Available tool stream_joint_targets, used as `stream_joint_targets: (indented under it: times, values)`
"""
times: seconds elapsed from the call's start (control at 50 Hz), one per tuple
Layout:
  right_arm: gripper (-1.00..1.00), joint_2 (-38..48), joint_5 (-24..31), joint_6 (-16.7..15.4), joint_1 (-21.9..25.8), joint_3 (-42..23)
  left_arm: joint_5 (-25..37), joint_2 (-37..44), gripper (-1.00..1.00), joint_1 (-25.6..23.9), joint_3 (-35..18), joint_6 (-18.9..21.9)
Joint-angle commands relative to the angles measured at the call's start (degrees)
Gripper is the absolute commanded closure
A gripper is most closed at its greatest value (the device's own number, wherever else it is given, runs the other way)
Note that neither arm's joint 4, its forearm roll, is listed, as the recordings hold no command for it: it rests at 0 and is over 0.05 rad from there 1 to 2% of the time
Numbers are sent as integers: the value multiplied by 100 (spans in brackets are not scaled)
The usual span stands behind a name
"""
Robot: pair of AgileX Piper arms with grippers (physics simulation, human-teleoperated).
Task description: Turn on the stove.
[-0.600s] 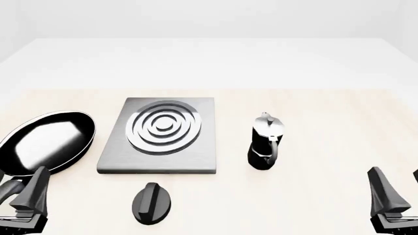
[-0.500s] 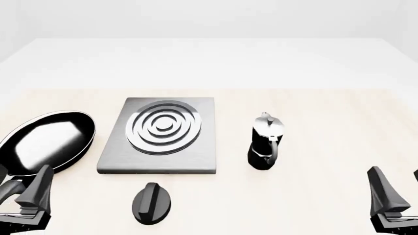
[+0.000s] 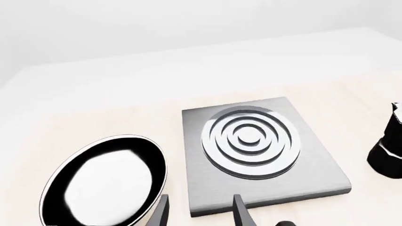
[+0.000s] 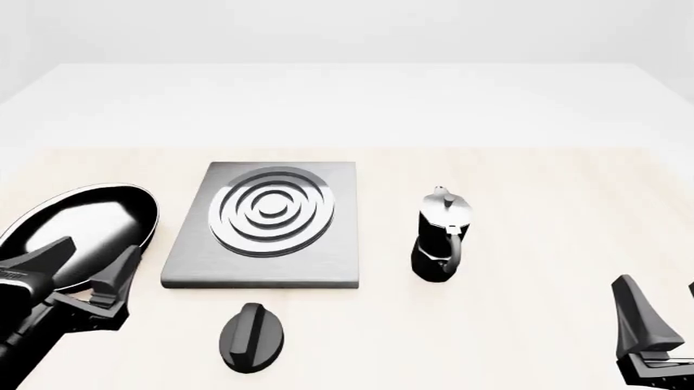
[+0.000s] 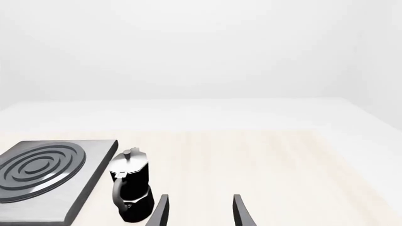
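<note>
Where rings rise, brushed-grey square stove (image 4: 260,227), ridged knob (image 4: 252,335)

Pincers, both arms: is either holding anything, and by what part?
Nothing is held. The left pincer and right pincer are both open, with nothing between their fingers.

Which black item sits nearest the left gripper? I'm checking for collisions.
The frying pan: the left gripper overlaps its near rim, while the knob and moka pot sit farther right.

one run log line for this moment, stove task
phase: approach | left gripper: open, empty, by frying pan, short of knob | right gripper: open, empty | stove: knob untouched | moka pot: upright
</note>
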Motion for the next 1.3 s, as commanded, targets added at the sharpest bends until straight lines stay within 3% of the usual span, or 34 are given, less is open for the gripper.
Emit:
stream_joint_targets:
  times: [0.02,0.38,0.58,0.64,0.66,0.76,0.8,0.94,0.96,1.04,1.06,1.3]
  values:
    - [-100,-21,-19,60,-4,0,309,632,-100,-516,-413,186]
    - [-100,-24,-46,109,-17,-4,1052,1023,-100,-1116,-846,-253]
    - [-100,-25,-42,127,-21,-1,844,1425,-100,-1427,-729,-359]
    - [-100,-21,-21,146,-15,-1,638,1542,-100,-1488,-653,-207]
    - [-100,-20,-21,195,-38,2,297,1904,-100,-1695,-597,-53]
    - [-100,-23,-34,188,-45,2,117,2222,-100,-1827,-636,-149]
    - [-100,-24,-37,195,-44,4,90,2463,-100,-1935,-685,-344]
    - [-100,-25,-44,211,-55,5,-82,2810,-100,-2049,-712,-460]
    - [-100,-25,-48,213,-54,4,-106,3087,-100,-2095,-778,-733]
    - [-100,-26,-55,220,-61,5,-205,3280,-100,-2143,-790,-785]
    - [-100,-25,-40,241,-53,5,-260,3500,-100,-2245,-805,-989]
    - [-100,-15,1,280,-36,6,-394,3889,-100,-2422,-817,-1271]
